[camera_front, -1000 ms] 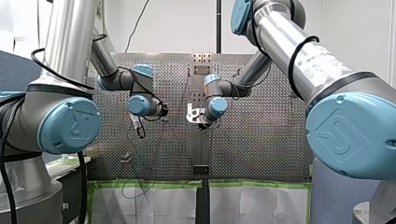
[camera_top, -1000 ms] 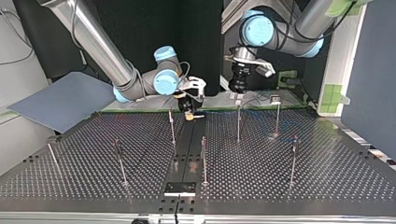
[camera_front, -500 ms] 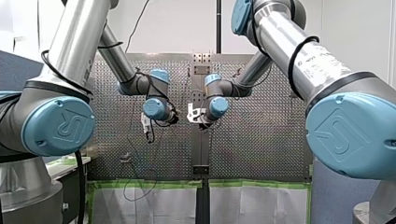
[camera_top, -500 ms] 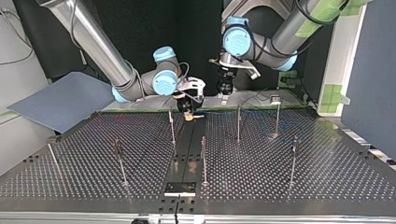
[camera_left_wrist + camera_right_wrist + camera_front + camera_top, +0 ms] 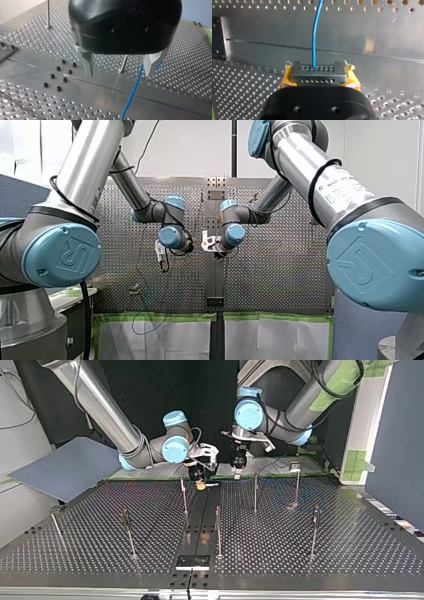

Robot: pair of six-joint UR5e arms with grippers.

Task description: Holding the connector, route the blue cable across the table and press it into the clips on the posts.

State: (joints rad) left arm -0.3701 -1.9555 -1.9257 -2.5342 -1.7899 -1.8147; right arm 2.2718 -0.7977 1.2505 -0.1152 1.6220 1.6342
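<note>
In the front view my left arm (image 5: 92, 167) comes first. Its jaws are open wide and hold nothing. The thin blue cable (image 5: 132, 92) runs through the gap, close to the pale finger (image 5: 151, 62), and a thin metal post (image 5: 123, 64) stands just ahead. Next is my right arm (image 5: 310, 170). Its jaws, with yellow pads (image 5: 284, 81), are shut tight on the grey connector block with little holes (image 5: 317, 75), low over the shiny bench full of holes (image 5: 300, 560). I think the left jaws should close softly, so the cable can slide, then lead it to the post and push it down. The right jaws should hold firm and not tug
</note>
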